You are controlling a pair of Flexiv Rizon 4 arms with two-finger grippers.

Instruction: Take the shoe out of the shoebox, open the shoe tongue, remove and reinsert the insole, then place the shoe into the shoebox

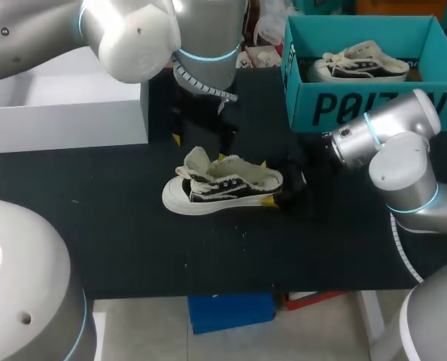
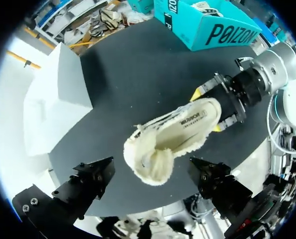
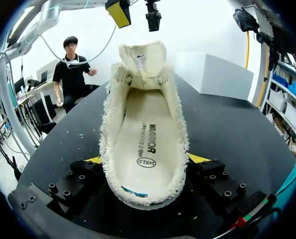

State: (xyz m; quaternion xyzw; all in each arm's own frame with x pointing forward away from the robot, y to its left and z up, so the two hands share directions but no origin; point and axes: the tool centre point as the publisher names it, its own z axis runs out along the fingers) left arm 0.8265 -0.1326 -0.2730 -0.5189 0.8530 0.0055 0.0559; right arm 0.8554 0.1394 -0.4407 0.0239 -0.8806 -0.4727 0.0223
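1. Your right gripper (image 1: 282, 189) comes in from the right edge of the head view. It is clamped on the heel of the shoe (image 1: 222, 188), which stands on its sole on the black table (image 1: 95, 226) mid-frame, toe pointing left.
2. In the right wrist view the yellow tips press the heel from both sides (one tip on each flank). The insole (image 3: 145, 144) lies flat inside the shoe, and the tongue (image 3: 140, 59) stands upright at the far end.
3. Your left gripper (image 1: 201, 147) hangs above the shoe's front, upper middle of the head view. Its fingers are spread and hold nothing. In its own wrist view the toe lies ahead between them, apart from both.
4. The teal shoebox (image 1: 359, 83) sits upper right with a second shoe (image 1: 363, 64) inside, and a white box (image 1: 65, 105) sits upper left.
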